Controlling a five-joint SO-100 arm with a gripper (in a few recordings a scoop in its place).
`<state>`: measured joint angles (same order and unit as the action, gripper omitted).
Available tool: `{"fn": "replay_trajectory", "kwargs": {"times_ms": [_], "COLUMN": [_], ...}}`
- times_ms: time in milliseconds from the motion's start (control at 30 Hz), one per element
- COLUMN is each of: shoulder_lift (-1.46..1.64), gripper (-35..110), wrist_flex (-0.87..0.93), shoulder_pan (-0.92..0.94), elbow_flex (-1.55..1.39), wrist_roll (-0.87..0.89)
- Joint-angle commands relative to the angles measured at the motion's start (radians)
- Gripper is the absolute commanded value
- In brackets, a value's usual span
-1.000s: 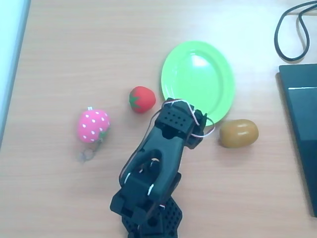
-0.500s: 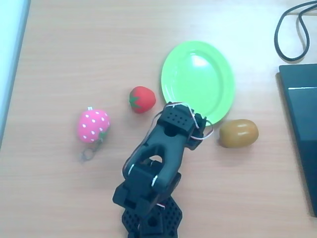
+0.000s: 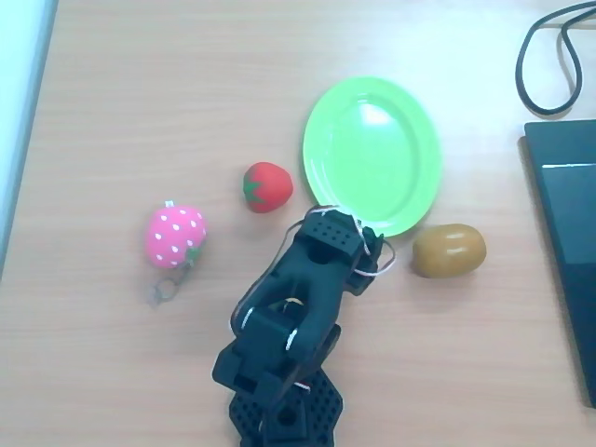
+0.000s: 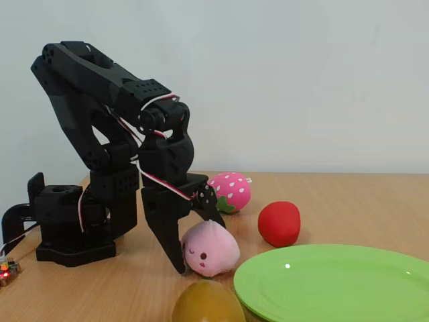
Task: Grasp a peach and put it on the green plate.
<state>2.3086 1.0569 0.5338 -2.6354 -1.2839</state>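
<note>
Pointed steeply down at the tabletop (image 4: 348, 201), end effector (image 4: 194, 245) set astride the peach (image 4: 209, 249), one dark finger (image 4: 164, 231) down the toy's near side and the other arched over its top rear; set around the soft body, though hard to say whether a grip is made yet, or how firm. Peach low, still resting on the wood. Placed just short of the green plate (image 4: 335, 285), near its rim, apart from it. Seen from overhead, arm (image 3: 298, 298) stretched from its base at the lower edge toward the plate (image 3: 372, 154), wrist covering the plate's lower-left rim and hiding the toy beneath.

Probably approached so because the toy sat right beside the plate: a steep, top-down clamp keeps the fingers clear of the raised rim and of the neighbours. Brown oval fruit (image 3: 450, 250) just right of the wrist in the overhead view, red tomato (image 3: 267, 186) just left of the plate, pink dotted strawberry (image 3: 175, 237) farther left with a small ring on it. Grip if not yet made, short lift and a forward carry over the rim likely all that remains; risk of the plush slipping or squeezing out if pinched too near its edge.

Peach itself: small, rounded, plush-looking, pale pink fading lighter toward the top, tiny stitched face with dark eyes turned to the fixed camera, not clearly dented, though hard to say whether the fingers press
</note>
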Motion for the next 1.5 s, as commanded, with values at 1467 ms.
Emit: {"fn": "replay_trajectory", "kwargs": {"times_ms": [1467], "shoulder_lift": [0.006], "gripper": [29], "wrist_flex": [0.132], "shoulder_pan": [-0.147], "elbow_flex": [0.318], "wrist_roll": [0.466]}}
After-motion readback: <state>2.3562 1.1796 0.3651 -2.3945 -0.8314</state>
